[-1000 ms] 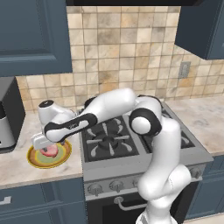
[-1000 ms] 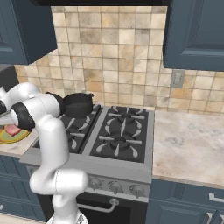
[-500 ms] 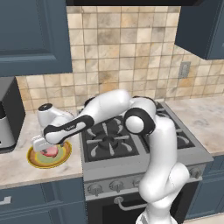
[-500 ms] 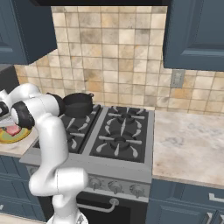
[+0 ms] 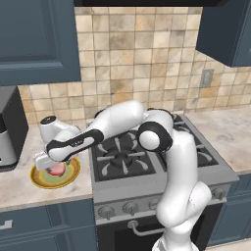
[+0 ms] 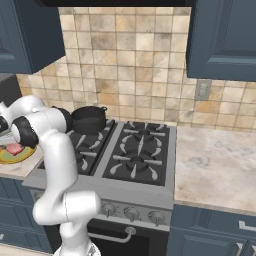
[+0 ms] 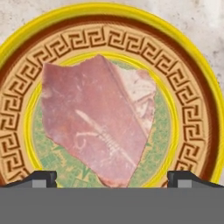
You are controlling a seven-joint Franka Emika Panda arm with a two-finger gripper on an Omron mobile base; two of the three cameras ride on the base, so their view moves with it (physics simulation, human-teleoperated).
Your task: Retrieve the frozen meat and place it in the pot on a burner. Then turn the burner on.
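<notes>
Two-finger gripper (image 7: 111, 177) points down with its dark fingertips (image 7: 41, 177) spread wide, one at each lower corner of the hand view, nothing between them yet; directly beneath and ahead lies the frozen meat, a flat-sided pinkish-red lump with a paler whitish patch (image 7: 98, 124), resting on the green centre of the round yellow-rimmed plate with a brown key-pattern band (image 7: 192, 109); from the left base view the gripper (image 5: 45, 164) hangs just over the same lump (image 5: 56, 169) on the plate (image 5: 68, 179), which sits on the pale stone counter (image 5: 29, 193) beside the stove; the small round black pot with short side handles (image 6: 89, 119) stands well away from the gripper, on the rear burner (image 6: 95, 131) nearest the plate's side of the black-grated cooktop. Risks, as a judgement: the lump is irregular and wedge-shaped, tapering toward the fingers, so a close on the narrow tip could squeeze it out sideways; jaws look only a little wider than the meat's broad part, so an off-centre descent could land a finger on top of it; pressing too low could strike or tip the plate; the carry to the pot crosses raised grates, where a loose hold could drop it short. Writing: none legible; the plate carries pattern only, no brand or label seen anywhere.
</notes>
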